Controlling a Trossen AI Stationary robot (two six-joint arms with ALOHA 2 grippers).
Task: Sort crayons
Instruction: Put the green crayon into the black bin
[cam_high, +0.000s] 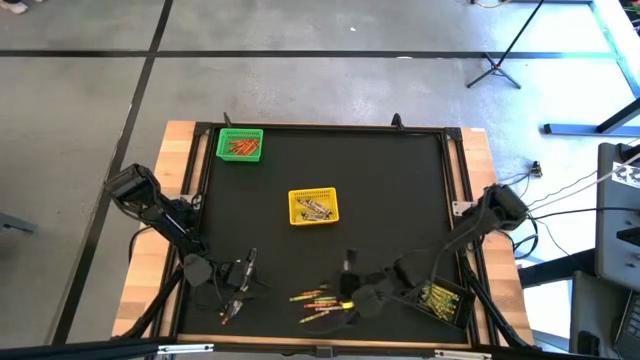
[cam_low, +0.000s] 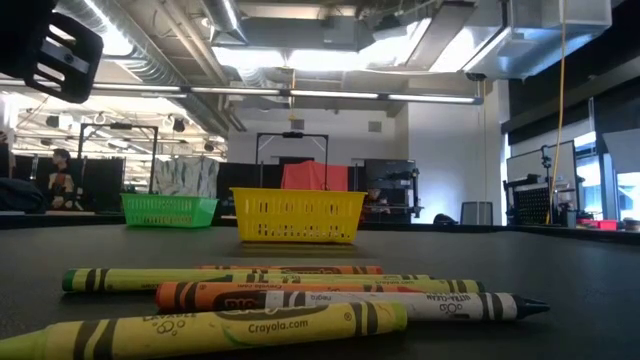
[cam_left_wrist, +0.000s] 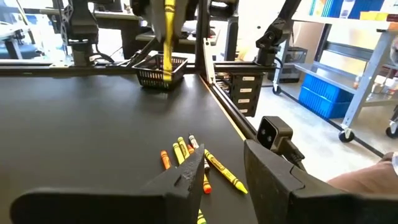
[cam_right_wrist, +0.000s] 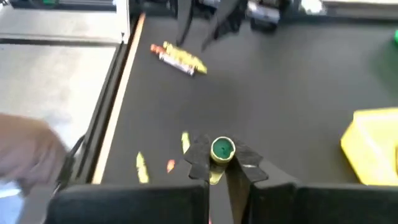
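Our right gripper (cam_right_wrist: 221, 163) is clamped on a yellow-green crayon (cam_right_wrist: 222, 149) just beside the loose crayons (cam_high: 318, 302); it looks light, stiff and snappable, so grip mid-barrel. Our left gripper (cam_left_wrist: 221, 168), near them, stands parted, empty.

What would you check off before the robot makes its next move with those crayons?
1. Right gripper shut on a crayon: ok, a round end shows between its fingers, clear of the table.
2. Black basket within reach, beside the right arm: ok.
3. Left gripper open and empty: ok, a gap shows between its fingers, nothing in it.
4. Loose crayons left to sort: ok, several lie at the table's near edge.
5. Yellow basket and green basket upright, apart from both arms: ok.
6. Which basket suits the held crayon: the black one, with crayons like it.
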